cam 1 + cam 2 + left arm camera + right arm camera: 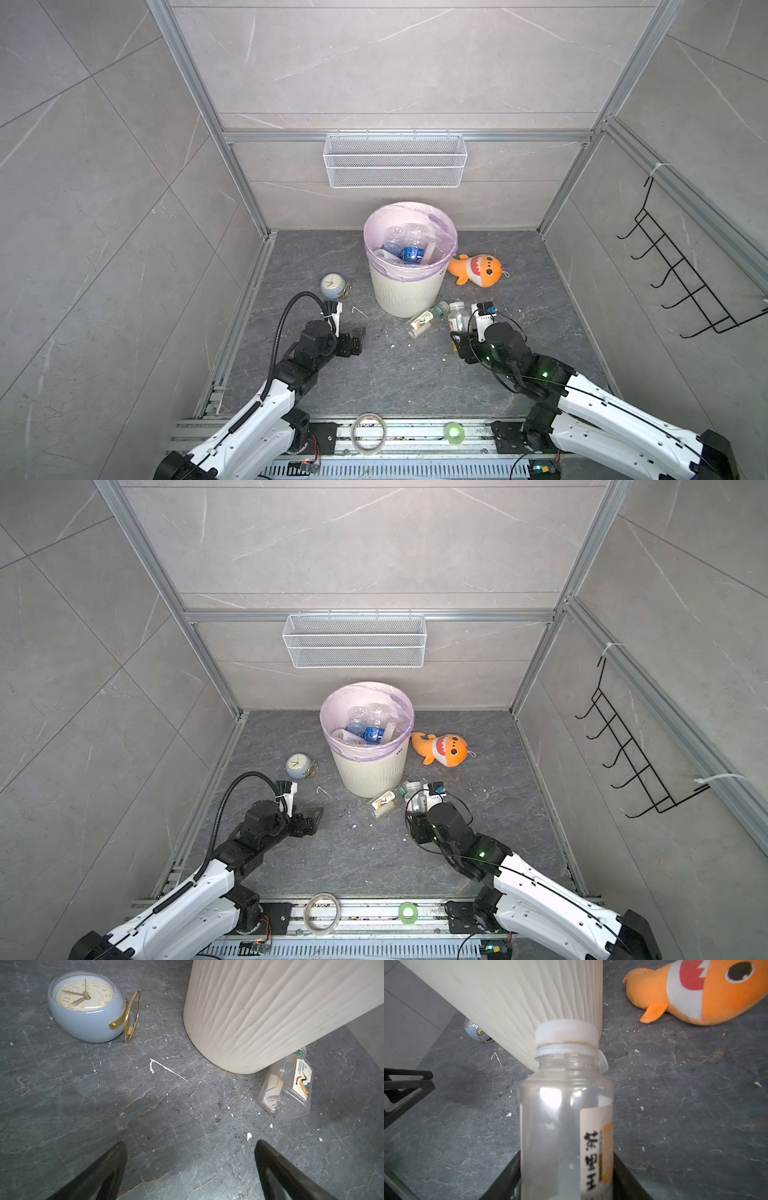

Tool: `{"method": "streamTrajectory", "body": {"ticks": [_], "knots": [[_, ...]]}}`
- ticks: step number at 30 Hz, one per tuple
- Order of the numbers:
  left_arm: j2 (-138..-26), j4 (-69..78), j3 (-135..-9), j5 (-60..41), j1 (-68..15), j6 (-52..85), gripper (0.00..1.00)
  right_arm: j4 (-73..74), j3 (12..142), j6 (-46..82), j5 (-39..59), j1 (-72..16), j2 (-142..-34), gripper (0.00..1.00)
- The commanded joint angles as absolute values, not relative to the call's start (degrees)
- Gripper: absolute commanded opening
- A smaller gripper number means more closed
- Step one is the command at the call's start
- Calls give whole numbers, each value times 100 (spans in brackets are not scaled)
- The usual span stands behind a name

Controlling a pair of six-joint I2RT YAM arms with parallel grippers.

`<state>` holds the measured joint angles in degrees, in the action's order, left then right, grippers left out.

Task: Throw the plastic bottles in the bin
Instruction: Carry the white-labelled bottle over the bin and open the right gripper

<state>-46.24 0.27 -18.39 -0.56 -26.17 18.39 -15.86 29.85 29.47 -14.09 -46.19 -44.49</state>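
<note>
Gripping white-capped clear bottle (562, 1105) in right gripper (566, 1155), holding left gripper (190, 1142) open, empty; risking cap (566, 1032) snagging bin (519, 1001).

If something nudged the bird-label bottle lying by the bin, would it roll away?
Probably not far: the bottle looks flat-sided, so it would likely slide. It looks empty, so probably light. Its thin clear wall may dent.

Left gripper (190, 1142) low, fingers (116, 1163) spread wide, right gripper (566, 1155) seemingly clamped on bottle (564, 1105).
</note>
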Motion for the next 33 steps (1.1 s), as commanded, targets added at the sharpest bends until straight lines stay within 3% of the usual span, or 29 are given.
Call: {"method": "streamTrajectory", "body": {"ticks": [1,8,14,16,19,20,23,33], "knots": [[-4636,237,-1967,-123,-2650,1731,97,-1843,3504,2769,-1651,-4701,-4262,57],[-4630,235,-1969,-133,-2646,1723,97,-2196,5347,2422,-1668,-4729,-4641,57],[-4631,245,-1969,-157,-2646,1714,98,-2397,8234,1847,-1908,-4657,-6895,63],[-4602,237,-1960,-158,-2646,1715,98,-2546,9340,1745,-1967,-4484,-7878,73],[-4580,220,-1951,-162,-2646,1710,98,-3527,11297,1873,-2121,-4154,-9340,99],[-4576,211,-1951,-181,-2644,1705,98,-3752,11763,1890,-2354,-4135,-9633,99],[-4520,192,-1938,-185,-2646,1705,98,-3566,11872,1837,-2615,-4080,-9690,99],[-4573,228,-1950,-185,-2646,1714,98,-2990,10192,1714,-2444,-4061,-8246,99]]}}
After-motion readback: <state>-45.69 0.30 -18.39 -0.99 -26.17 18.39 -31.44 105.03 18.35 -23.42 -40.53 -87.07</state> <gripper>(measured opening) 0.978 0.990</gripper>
